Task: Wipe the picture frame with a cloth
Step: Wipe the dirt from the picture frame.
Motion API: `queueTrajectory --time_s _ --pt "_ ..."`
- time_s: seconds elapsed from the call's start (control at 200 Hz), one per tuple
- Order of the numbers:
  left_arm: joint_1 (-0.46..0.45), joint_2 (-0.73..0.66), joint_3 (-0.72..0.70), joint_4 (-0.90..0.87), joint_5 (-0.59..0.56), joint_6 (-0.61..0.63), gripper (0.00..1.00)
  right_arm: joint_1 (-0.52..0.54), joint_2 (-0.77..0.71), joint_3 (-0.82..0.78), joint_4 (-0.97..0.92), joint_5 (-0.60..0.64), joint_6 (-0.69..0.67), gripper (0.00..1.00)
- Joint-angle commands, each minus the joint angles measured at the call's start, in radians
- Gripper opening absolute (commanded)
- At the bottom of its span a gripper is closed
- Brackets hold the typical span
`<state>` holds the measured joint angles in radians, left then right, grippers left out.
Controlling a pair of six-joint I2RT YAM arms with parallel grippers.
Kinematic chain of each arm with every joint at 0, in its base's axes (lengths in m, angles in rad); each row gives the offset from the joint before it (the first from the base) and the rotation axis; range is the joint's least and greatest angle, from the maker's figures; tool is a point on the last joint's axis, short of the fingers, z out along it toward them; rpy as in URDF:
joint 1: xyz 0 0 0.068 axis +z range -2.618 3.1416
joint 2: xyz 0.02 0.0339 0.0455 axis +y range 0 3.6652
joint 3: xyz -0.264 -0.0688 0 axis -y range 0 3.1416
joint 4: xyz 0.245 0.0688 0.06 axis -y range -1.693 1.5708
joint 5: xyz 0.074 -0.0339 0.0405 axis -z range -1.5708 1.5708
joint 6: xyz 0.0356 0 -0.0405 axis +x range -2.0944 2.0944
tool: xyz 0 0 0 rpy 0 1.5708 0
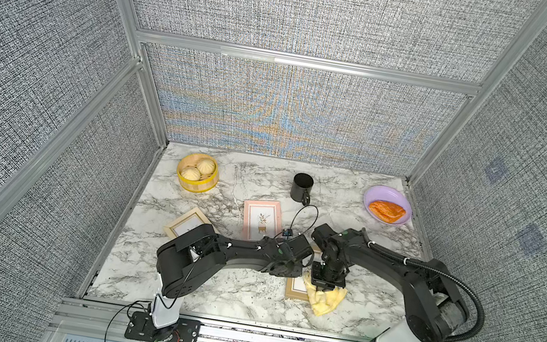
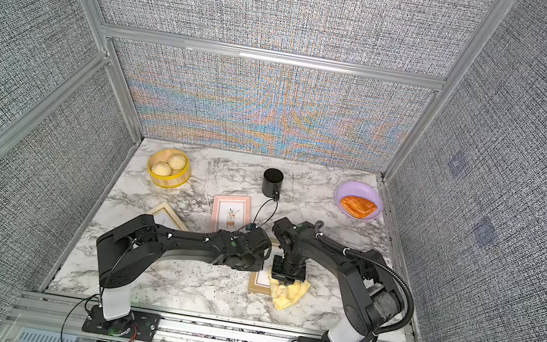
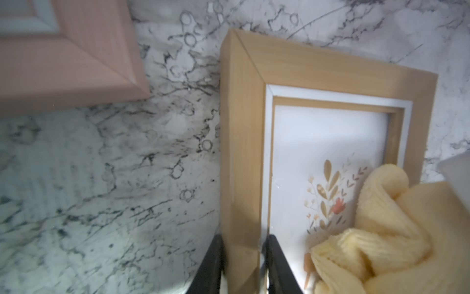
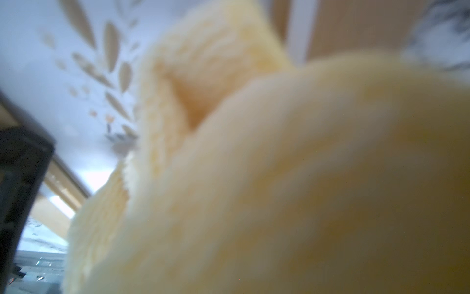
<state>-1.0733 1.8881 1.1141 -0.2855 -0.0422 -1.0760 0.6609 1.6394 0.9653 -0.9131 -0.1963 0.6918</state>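
Marble-patterned tabletop (image 1: pixel 244 297), white with grey veins, seen from above in both top views, with two black robot arms reaching in from the near edge. Near the front centre we see a light wooden picture frame (image 1: pixel 292 288) lying flat, holding a print of a leafy sprig. The left gripper (image 3: pixel 243 267) is clamped on one long side of this frame: in the left wrist view a black finger (image 3: pixel 211 264) sits against each face of that wooden rail. A pale yellow cloth (image 1: pixel 326 299) lies bunched over the frame's opposite side, spilling onto the tabletop. The right gripper (image 1: pixel 323 287) points straight down into the cloth with its jaws fully closed, pinching the gathered folds; its fingertips are buried in the fabric. Further back lie a pink picture frame (image 1: pixel 261 219) and a second wooden frame (image 1: pixel 187 225), partly under the left arm. Along the far edge stand a bamboo steamer (image 1: pixel 197 186) with two buns (image 1: pixel 205 167), a black mug (image 1: pixel 301 187) and a lilac plate (image 1: pixel 378 190) carrying an orange pastry (image 1: pixel 386 211).
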Motion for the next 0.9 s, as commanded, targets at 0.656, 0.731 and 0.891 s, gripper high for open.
queueTrajectory --time_s 0.656,0.731,0.891 --pt "-0.03 0.017 -0.043 -0.095 0.005 -0.052 0.0 -0.08 -0.035 -0.03 -0.024 0.068 0.132 0.0" --pt "-0.031 0.017 -0.044 -0.095 0.002 -0.054 0.0 -0.102 -0.043 -0.035 -0.024 0.069 0.115 0.0" --pt "-0.03 0.012 -0.028 -0.105 -0.005 -0.045 0.0 -0.103 -0.039 -0.028 -0.013 0.033 0.086 0.0"
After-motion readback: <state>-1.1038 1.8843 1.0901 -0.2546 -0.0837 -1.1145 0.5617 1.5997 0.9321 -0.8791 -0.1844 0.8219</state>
